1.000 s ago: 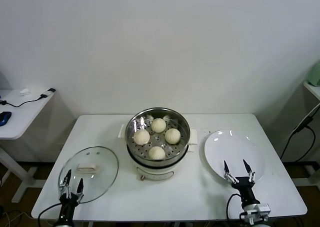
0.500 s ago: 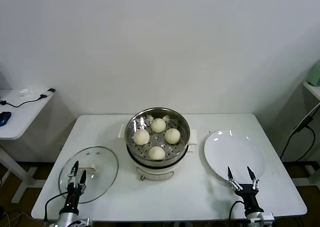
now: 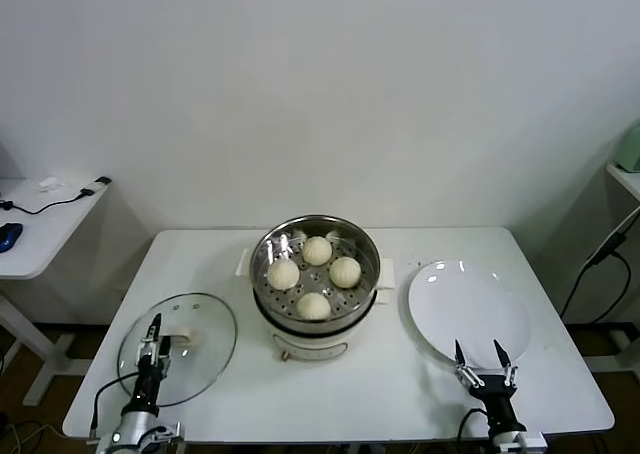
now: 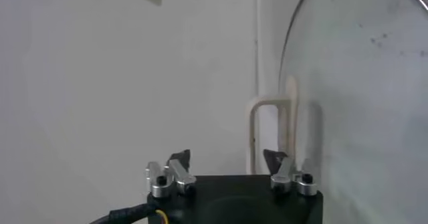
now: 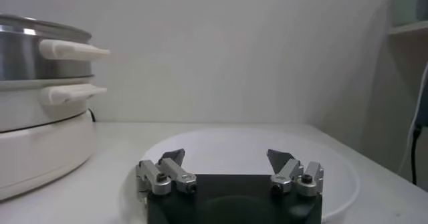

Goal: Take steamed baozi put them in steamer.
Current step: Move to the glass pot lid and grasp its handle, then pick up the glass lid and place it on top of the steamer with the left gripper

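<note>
Four steamed baozi (image 3: 315,273) are seen inside one steamer (image 3: 316,286) at mid-table. Left gripper (image 3: 155,328), over one glass lid (image 3: 178,348), and right gripper (image 3: 481,354), at one plate (image 3: 467,307), are spread wide, empty.

Steamer (image 3: 316,274) stands mid-table; glass lid (image 3: 205,339) occupies the front-left corner, plate (image 3: 465,304) the right edge. Bare lanes between them.

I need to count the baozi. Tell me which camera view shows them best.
Head view: all four steamed baozi lie in the steamer, seen from above. The right wrist view shows only the steamer's side, hiding them. The left wrist view shows none.
</note>
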`<action>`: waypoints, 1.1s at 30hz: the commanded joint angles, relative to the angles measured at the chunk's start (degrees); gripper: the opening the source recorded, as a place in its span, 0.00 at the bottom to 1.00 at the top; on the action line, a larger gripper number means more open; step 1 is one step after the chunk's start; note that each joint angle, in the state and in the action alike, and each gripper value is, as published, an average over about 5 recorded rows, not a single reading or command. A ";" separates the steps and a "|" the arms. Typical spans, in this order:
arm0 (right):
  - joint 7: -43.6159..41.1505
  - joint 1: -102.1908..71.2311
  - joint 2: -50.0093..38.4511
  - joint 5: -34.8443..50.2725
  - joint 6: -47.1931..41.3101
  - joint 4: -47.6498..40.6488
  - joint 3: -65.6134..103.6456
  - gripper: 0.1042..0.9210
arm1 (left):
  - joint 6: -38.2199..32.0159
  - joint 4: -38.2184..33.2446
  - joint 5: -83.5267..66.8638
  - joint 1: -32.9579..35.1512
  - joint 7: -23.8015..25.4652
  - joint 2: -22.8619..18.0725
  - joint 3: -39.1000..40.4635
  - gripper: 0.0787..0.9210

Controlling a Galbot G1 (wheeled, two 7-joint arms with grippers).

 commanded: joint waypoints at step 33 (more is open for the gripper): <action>0.42 -0.26 0.87 -4.40 -0.45 -0.64 -0.18 0.88 | 11.39 -34.62 -18.60 10.01 25.06 11.57 -4.40 0.07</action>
